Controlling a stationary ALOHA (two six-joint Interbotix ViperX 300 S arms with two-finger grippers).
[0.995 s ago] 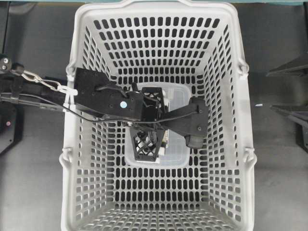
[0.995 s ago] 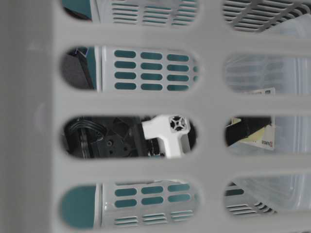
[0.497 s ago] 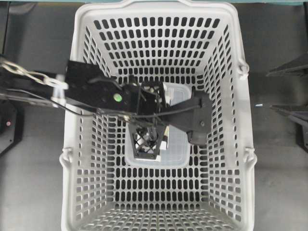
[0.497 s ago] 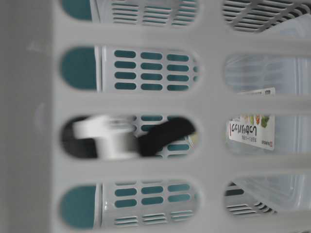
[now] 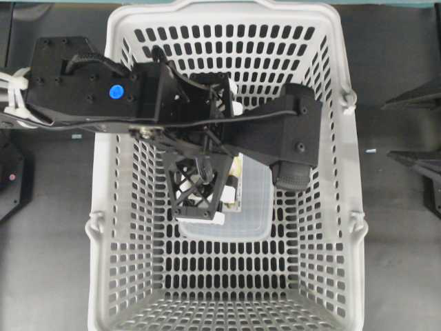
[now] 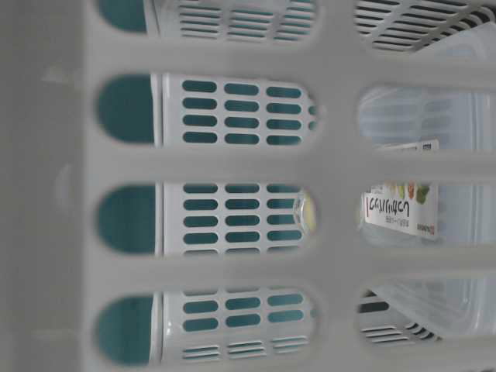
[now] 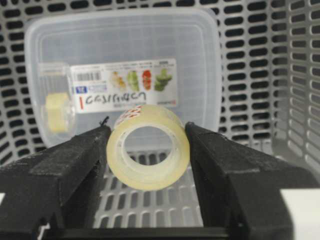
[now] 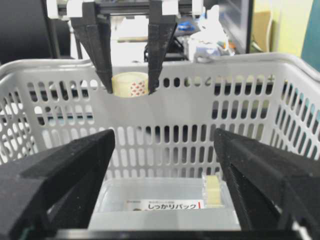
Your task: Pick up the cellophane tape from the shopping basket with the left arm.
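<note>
Left pincer is clamped part-way closed on the cellophane tape, one black finger pressed against each side of the roll, with the roll's open core facing the wrist camera. In the right wrist view the same roll hangs between the two lattice fingers at about the height of the shopping basket's far rim, well apart from the basket floor. From overhead, the left arm reaches in from the left edge across the shopping basket, its blue button facing up, and its fingers extend down over the clear lidded container lying on the basket floor. That container bears a printed label, and a second small yellowish roll appears to sit at its left end, though the view through the plastic is poor. Right pincer stands wide apart and holds nothing, outside the basket's near wall. Dark surface flanks the basket.
</note>
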